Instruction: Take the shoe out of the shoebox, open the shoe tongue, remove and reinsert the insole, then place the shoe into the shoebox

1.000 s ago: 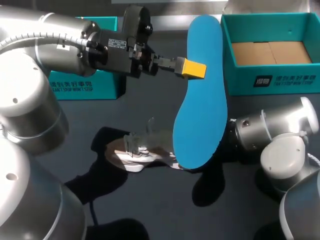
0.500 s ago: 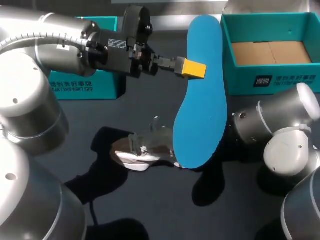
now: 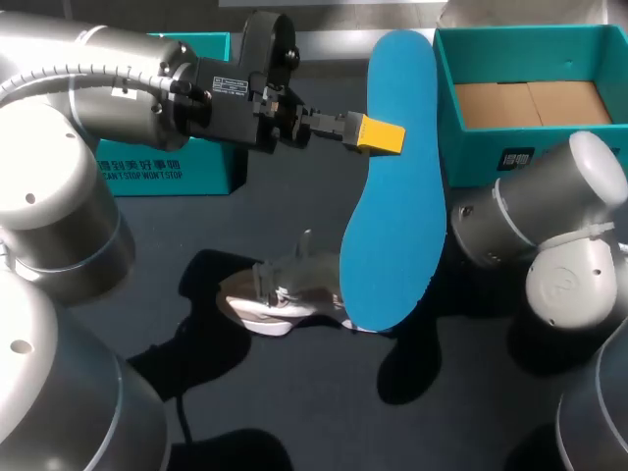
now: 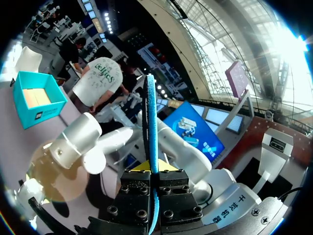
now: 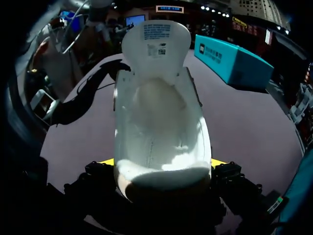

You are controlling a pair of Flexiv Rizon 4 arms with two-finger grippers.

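Shoe perhaps touches the dark table; insole held above.

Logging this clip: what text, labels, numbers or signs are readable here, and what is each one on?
On the shoebox front wall: a white logo and two lines of print, too small to quote.
On the second teal box, far left: white print, blurred.
On the left gripper body: a white sticker, unreadable.
On the shoe tongue: a printed label, too small.
On the insole: nothing.
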